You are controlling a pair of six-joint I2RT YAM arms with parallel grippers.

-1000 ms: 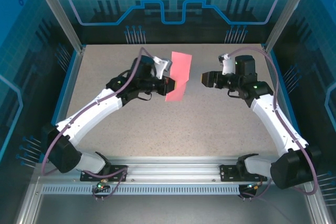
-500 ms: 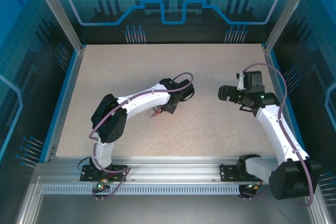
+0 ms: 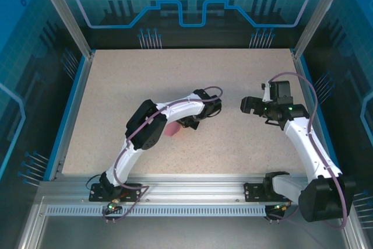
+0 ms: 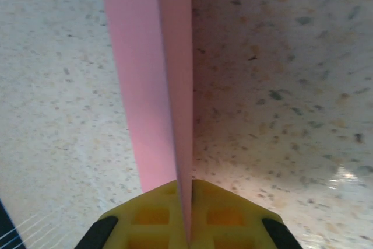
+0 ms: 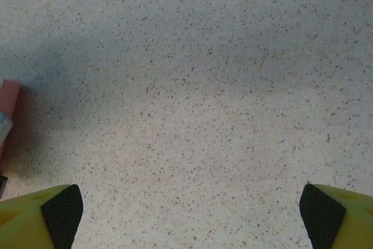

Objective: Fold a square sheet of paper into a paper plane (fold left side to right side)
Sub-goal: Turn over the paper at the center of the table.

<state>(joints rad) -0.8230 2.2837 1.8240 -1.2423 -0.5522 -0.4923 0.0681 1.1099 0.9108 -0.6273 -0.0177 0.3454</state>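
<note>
The pink-red sheet of paper is doubled over, two layers running up from the yellow jaws of my left gripper, which is shut on its edge. From above, a small pink patch of the paper shows under the bent left arm, beside the left gripper at mid-table. My right gripper hovers to the right of it, apart from the paper and open. In the right wrist view the right gripper has only bare table between its wide-set fingertips, and a pink corner of the paper sits at the left edge.
The speckled beige table is bounded by blue side rails and an aluminium frame at the near edge. The left arm's elbow folds back over the middle of the table.
The left arm has swung from the back centre toward mid-table, carrying the paper down and under itself. The right gripper has drawn back to the right.
</note>
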